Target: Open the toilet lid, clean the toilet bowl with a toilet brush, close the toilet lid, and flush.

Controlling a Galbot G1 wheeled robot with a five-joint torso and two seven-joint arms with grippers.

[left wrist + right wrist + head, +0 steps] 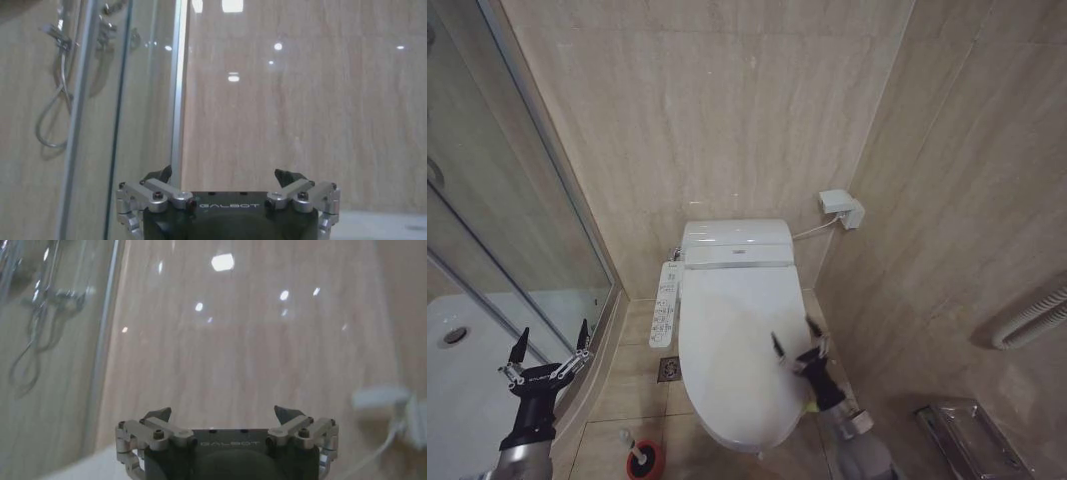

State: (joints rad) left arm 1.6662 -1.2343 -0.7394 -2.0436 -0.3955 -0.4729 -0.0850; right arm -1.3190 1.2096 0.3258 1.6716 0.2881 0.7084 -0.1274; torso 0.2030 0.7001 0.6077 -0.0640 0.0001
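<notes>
Head view, left to right. Glass shower door (522, 190) and white shower tray (452, 355) at far left. In front of the door hangs the left hand (551, 350) — fingers spread wide, pointing up, nothing between them. Left wrist view agrees: the left hand (227, 175) has both fingertips well apart, with the tiled wall (300, 100) and the shower hose (57, 107) beyond.

On the floor (632, 370) below and just right of that hand, the toilet brush (625, 438) stands in its red holder (645, 462); its pale handle end points up. It is close to the front left of the toilet and not touching it.

Centre: the toilet lid (732, 350) is down and flat, covering the toilet bowl (739, 440), of which only the front edge shows under the lid. A control panel (665, 305) runs along the toilet's left side; the white rear housing (737, 243) sits against the wall.

Right hand (795, 347) is over the lid's right edge — fingers open, gripping nothing; whether a fingertip touches the lid cannot be told. A bit of yellow (810, 406) shows beside the wrist. Right wrist view: the right hand (227, 415) has its tips apart, the wall behind.

Further right: wall socket box (840, 208) with cable, then a metal rack (972, 435) at the lower right.
</notes>
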